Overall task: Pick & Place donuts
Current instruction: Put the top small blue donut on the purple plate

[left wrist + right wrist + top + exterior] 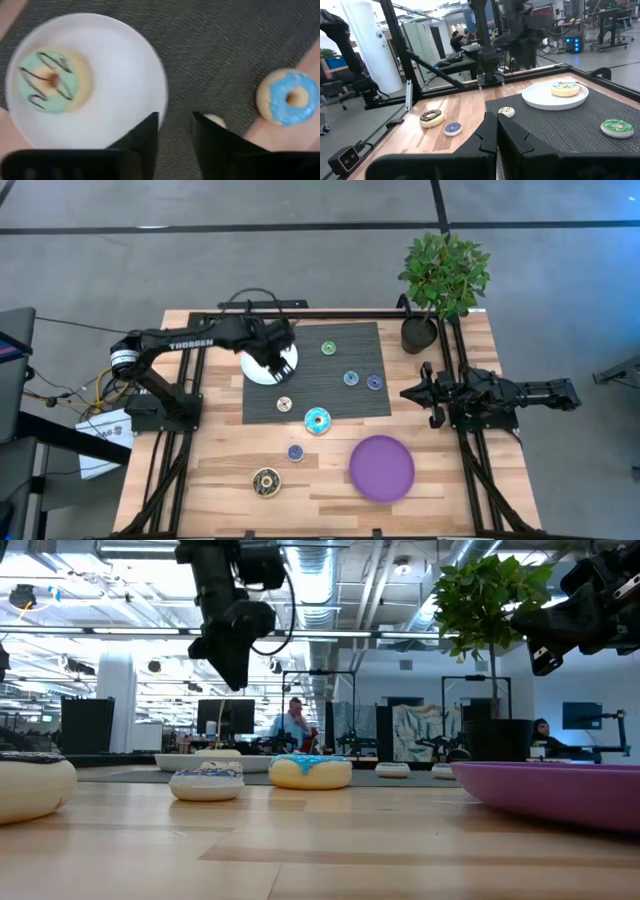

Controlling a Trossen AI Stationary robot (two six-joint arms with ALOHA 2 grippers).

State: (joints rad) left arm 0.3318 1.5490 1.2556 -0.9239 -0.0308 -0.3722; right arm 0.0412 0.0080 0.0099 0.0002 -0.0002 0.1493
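My left gripper [281,358] [175,121] hovers open above the white plate [258,372], holding nothing. A mint-iced donut with dark drizzle [50,80] [565,89] lies flat on that plate. On the dark mat lie a green donut [328,348], a blue one [351,378], a purple one [374,382], a cream one [284,404] and a bright blue-iced one [317,420] [292,97]. A small blue donut [295,452] and a brown one [265,481] rest on the bare wood. My right gripper [405,392] [497,132] waits shut near the mat's right edge.
The purple plate [381,467] sits on the wood near the table's near edge. A potted plant [440,280] stands at the far right corner, behind the right arm. Black frame rails [175,470] run along both sides. People sit at desks beyond the table.
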